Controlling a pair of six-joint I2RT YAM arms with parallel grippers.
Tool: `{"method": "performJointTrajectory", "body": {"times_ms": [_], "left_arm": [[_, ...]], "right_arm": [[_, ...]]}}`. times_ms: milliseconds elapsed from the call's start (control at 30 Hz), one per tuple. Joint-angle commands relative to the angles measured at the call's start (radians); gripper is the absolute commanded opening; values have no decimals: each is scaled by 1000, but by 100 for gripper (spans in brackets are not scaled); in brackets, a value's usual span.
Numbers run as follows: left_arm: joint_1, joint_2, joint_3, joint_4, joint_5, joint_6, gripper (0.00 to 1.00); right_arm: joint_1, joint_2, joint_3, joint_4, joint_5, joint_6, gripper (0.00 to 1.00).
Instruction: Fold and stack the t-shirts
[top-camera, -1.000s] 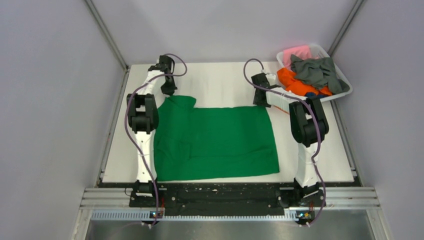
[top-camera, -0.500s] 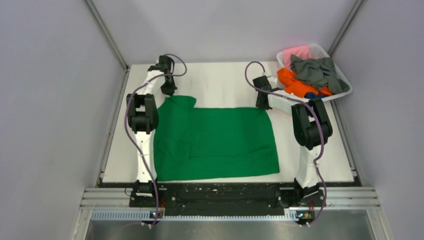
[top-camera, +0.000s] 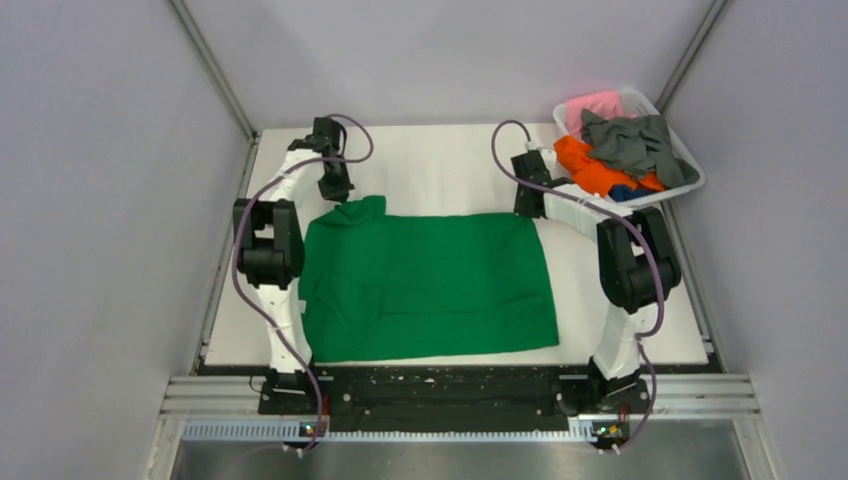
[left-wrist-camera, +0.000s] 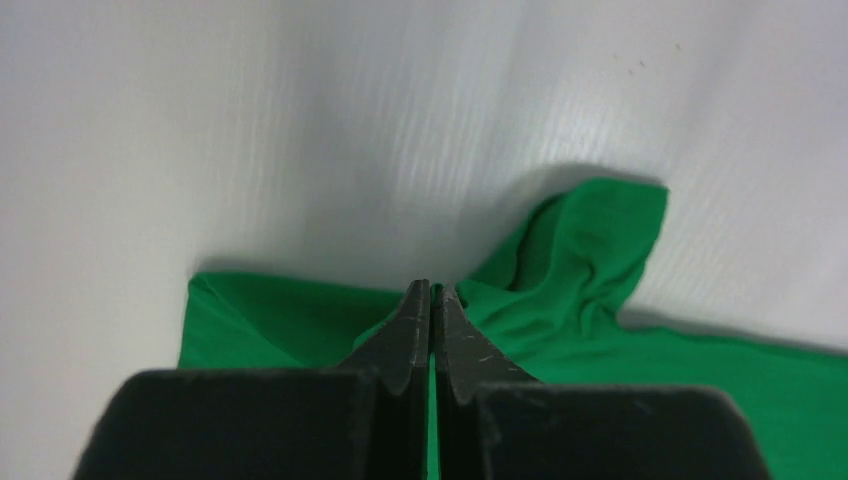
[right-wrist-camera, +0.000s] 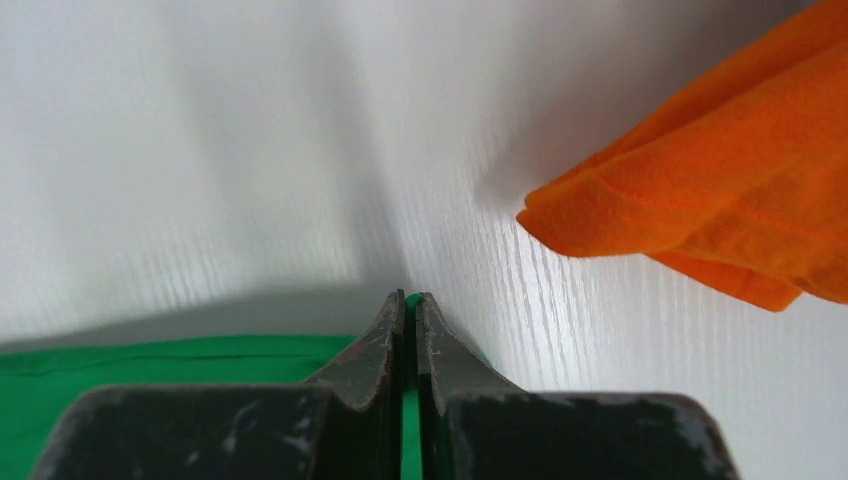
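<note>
A bright green t-shirt (top-camera: 430, 285) lies spread flat on the white table (top-camera: 440, 165), its far left sleeve rumpled. My left gripper (top-camera: 335, 192) is shut on that far left corner; green cloth (left-wrist-camera: 580, 260) shows between its closed fingers (left-wrist-camera: 410, 330). My right gripper (top-camera: 524, 208) is shut on the shirt's far right corner, with green cloth (right-wrist-camera: 180, 360) pinched between its fingers (right-wrist-camera: 440, 345). Orange (top-camera: 590, 170), dark grey (top-camera: 635, 145) and pink (top-camera: 590, 105) t-shirts are heaped in the white basket (top-camera: 690, 180); a bit of blue (top-camera: 622, 189) shows among them.
The basket stands at the table's far right corner, just right of my right gripper. An orange cloth edge (right-wrist-camera: 720, 200) hangs close to the right fingers. Grey walls enclose the table on three sides.
The left arm has swung outward to the left and the green shirt's left side has shifted left with it. The right arm's elbow has moved right; its gripper stays at the far right corner.
</note>
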Motion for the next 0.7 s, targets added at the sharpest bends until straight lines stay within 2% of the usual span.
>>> {"method": "performJointTrajectory", "body": {"times_ms": [0, 333, 533, 667], "left_arm": [[-38, -173, -111, 57, -23, -27, 0], [-108, -497, -491, 147, -35, -62, 0], [-123, -689, -660, 150, -52, -117, 0], [-123, -812, -738, 142, 1, -153, 0]], "right_arm": [[20, -126, -49, 49, -24, -16, 0], [30, -276, -220, 62, -54, 13, 0], [31, -382, -304, 40, -58, 24, 0], [32, -437, -330, 6, -71, 26, 0]]}}
